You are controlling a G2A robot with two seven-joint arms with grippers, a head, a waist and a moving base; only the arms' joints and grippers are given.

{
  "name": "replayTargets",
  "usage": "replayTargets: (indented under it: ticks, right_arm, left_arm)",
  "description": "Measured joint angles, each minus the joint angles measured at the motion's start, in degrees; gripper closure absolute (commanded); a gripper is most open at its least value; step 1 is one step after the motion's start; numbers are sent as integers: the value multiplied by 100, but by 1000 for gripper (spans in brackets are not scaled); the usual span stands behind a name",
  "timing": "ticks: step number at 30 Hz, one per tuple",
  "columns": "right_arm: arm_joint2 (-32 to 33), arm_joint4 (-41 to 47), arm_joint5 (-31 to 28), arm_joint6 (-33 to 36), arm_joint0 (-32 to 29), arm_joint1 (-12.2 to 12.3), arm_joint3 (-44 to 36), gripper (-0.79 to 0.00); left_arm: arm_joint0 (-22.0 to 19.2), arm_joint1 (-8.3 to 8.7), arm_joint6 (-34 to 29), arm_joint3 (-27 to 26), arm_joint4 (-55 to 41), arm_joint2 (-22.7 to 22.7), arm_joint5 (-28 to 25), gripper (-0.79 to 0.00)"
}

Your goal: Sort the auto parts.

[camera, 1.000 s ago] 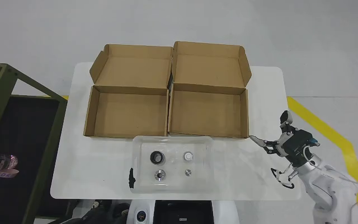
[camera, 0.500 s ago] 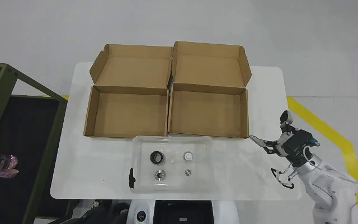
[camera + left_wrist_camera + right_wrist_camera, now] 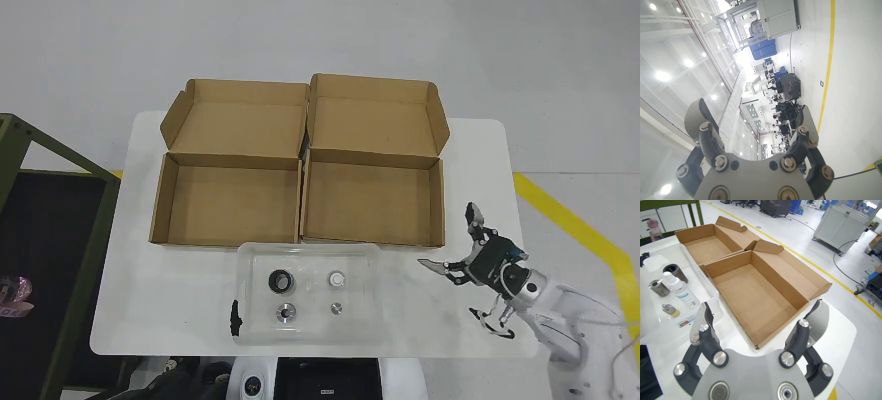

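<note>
Sorting not begun, by look of it. Four parts sit in clear tray [image 3: 305, 245]: dark-bored sleeve [image 3: 281, 282], steel cylinder [image 3: 288, 313], white-capped bottle [image 3: 338, 279], small steel plug [image 3: 337, 308]. Left box [image 3: 228, 205] and right box [image 3: 372, 203] both empty. Right gripper [image 3: 445, 236] spread wide, holding nothing, over table [image 3: 470, 150] just beside tray's right end. Left gripper [image 3: 752, 106] spread, empty, aimed off into room. All four picks left.

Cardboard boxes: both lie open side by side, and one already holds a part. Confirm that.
Wrong on one count: both cardboard boxes lie open side by side, but both are empty. The parts stand in the clear tray, as the top view shows.
</note>
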Motion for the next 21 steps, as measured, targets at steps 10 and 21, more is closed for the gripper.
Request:
replayTargets:
  ticks: [10,21]
  right_arm:
    - [-1115,260,-543,951,291,77,-318,-785]
    - [-2314,80,-489,1710,789,124,-452,-785]
  left_arm:
    - [0,0,0,0,0,0,0,-785]
    - [0,0,0,0,0,0,0,-785]
